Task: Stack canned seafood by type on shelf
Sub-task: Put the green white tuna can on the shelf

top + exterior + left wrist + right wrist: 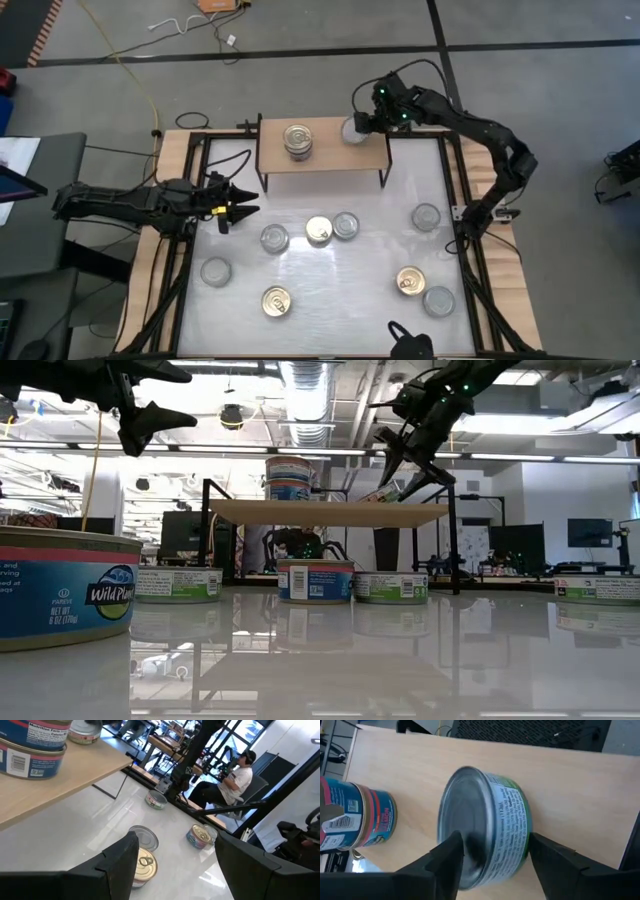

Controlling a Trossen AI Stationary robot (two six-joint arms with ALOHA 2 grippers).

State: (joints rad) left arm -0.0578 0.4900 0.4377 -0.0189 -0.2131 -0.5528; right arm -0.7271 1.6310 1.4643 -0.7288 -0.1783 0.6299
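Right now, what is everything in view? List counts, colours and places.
shelf: one, light wood, far side of table
stacked cans: two, blue labels, gold lid on top, on the shelf
green-label can: one, silver lid, tilted over the shelf's right part
silver-lid cans: five, loose on the white table
gold-lid cans: three, loose on the table
person: one, seated beyond the table
left gripper: jaws open, empty, table's left edge
right gripper: jaws on the green-label can

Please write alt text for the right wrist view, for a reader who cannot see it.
A silver-lidded, green-labelled can sits between the right gripper's two dark fingers over the light-wood shelf. Beside it on the shelf stands a stack of blue-labelled cans.
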